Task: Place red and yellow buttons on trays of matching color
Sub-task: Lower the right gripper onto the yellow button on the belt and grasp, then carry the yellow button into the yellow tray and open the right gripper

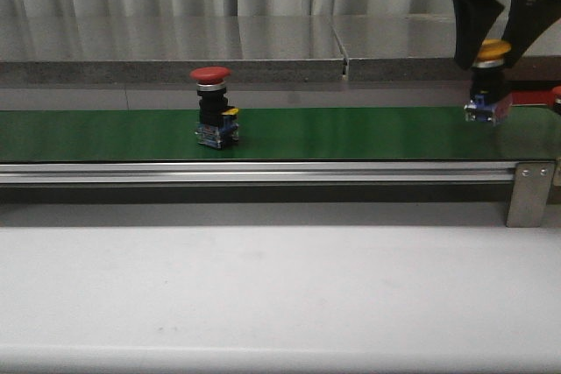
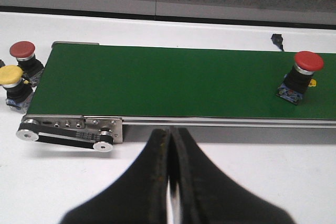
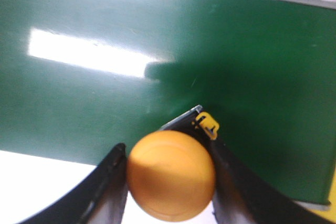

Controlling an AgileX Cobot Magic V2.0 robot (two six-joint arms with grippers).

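Observation:
A red button (image 1: 210, 74) on a black body stands upright on the green conveyor belt (image 1: 351, 133), left of centre; it also shows in the left wrist view (image 2: 307, 61). My right gripper (image 1: 491, 57) is shut on a yellow button (image 1: 493, 48) over the belt's right end, seemingly just above the surface. In the right wrist view the yellow cap (image 3: 171, 176) sits between the fingers (image 3: 116, 167). My left gripper (image 2: 169, 131) is shut and empty, in front of the belt's near rail. A red tray (image 1: 531, 97) edge shows behind the held button.
Off the belt's left end, another red button (image 2: 23, 50) and another yellow button (image 2: 10, 75) stand on the white table (image 2: 63, 182). The belt's metal rail (image 1: 263, 172) and end bracket (image 1: 531, 192) run along the front. A grey ledge (image 1: 175, 63) lies behind.

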